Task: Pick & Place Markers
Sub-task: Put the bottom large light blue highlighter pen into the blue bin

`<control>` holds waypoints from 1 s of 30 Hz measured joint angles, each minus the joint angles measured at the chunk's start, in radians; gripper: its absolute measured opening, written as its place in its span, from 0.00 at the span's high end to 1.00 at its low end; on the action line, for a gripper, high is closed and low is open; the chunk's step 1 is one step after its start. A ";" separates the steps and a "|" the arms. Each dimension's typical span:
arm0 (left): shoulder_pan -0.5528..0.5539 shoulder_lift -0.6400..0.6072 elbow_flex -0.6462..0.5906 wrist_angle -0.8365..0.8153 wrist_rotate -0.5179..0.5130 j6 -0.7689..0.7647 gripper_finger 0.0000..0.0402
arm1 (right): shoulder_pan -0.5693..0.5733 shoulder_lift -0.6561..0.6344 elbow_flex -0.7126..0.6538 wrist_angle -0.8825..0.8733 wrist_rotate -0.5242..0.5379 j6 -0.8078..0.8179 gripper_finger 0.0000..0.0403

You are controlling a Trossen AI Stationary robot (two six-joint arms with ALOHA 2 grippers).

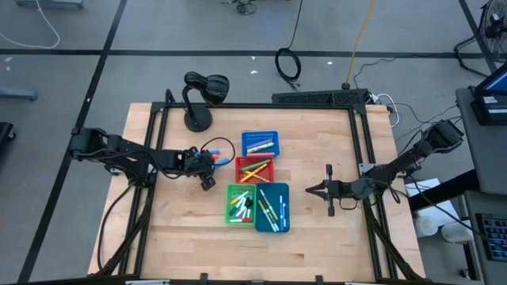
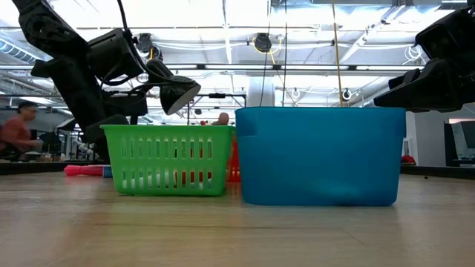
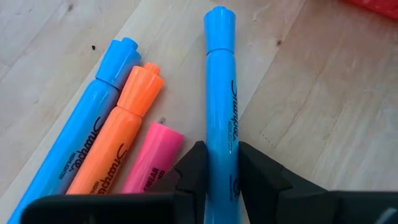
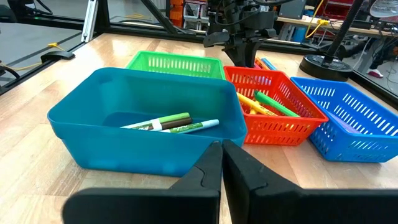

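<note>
A light blue marker (image 3: 221, 93) sits between dark fingers (image 3: 193, 171); blue (image 3: 81, 137), orange (image 3: 118, 143) and pink (image 3: 149, 162) markers lie on the pale wood table (image 1: 182, 229). The bins are green (image 1: 230, 215), red (image 1: 255, 161), blue (image 1: 260, 134) and teal (image 1: 273, 228).

Table-level view: a green slatted bin (image 2: 167, 159) stands just beside a larger teal bin (image 2: 319, 156) on the wooden table (image 2: 237, 233). A pink marker (image 2: 83, 170) lies behind. Dark arms hang above both sides.
</note>
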 joint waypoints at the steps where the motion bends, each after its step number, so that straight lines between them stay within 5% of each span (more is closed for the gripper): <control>1: 0.000 0.000 0.000 0.000 0.000 0.000 0.81 | 0.000 0.000 0.000 0.000 0.000 0.000 1.00; 30: 0.001 0.002 -0.002 0.215 -0.282 0.061 0.83 | 0.000 0.000 0.000 -0.020 0.002 0.018 1.00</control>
